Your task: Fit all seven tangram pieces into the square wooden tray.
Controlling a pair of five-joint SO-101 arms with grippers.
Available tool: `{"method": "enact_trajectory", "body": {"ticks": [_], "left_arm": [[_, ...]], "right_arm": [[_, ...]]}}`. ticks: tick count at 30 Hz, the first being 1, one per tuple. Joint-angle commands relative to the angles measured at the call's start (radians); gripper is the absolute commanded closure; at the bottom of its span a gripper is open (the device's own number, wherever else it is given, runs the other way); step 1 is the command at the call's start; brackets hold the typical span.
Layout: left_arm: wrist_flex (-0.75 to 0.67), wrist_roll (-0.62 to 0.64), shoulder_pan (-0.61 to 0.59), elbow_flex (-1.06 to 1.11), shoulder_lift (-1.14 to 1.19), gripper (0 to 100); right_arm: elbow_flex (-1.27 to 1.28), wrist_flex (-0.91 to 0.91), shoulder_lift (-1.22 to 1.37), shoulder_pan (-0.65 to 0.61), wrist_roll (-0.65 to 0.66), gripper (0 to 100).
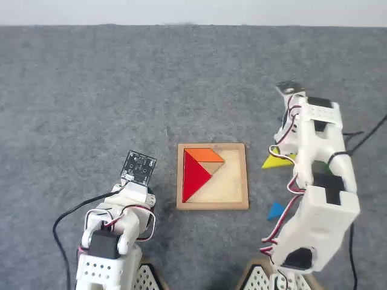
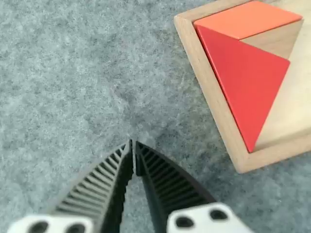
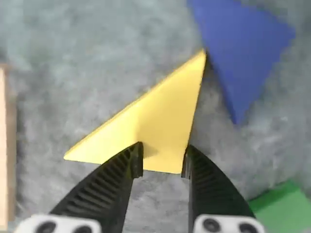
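Down low, the left arm (image 1: 115, 235) sits folded close to its base, left gripper (image 2: 132, 144) aimed downward, fingers pressed together right to the tips. The right arm (image 1: 317, 175) is stretched well forward, wrist bent down, right gripper (image 3: 163, 156) with jaws parted.

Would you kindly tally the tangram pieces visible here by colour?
red piece: 1
orange piece: 1
yellow piece: 1
dark blue piece: 1
light blue piece: 1
green piece: 1
wood-coloured piece: 1
Total: 7
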Motion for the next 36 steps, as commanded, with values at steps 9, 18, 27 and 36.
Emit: {"method": "enact_trajectory", "body": {"ticks": [9,18,27,36], "left_arm": [[0.005,0.005,-0.005,-0.012,-0.021,99],[0.005,0.005,-0.005,-0.012,-0.021,99],[0.005,0.005,-0.003,-0.012,-0.021,99],[0.005,0.005,-0.005,-0.012,-0.021,99]], "right_arm": [[-0.005,0.151,-0.369,-0.050,0.193,89.7],[-0.002,0.168,-0.285,-0.110,-0.635,89.7],[-0.005,0.059,-0.133,-0.093,-1.059,84.2],[0.005,-0.013,-0.101,-0.087,-1.060,82.4]]}}
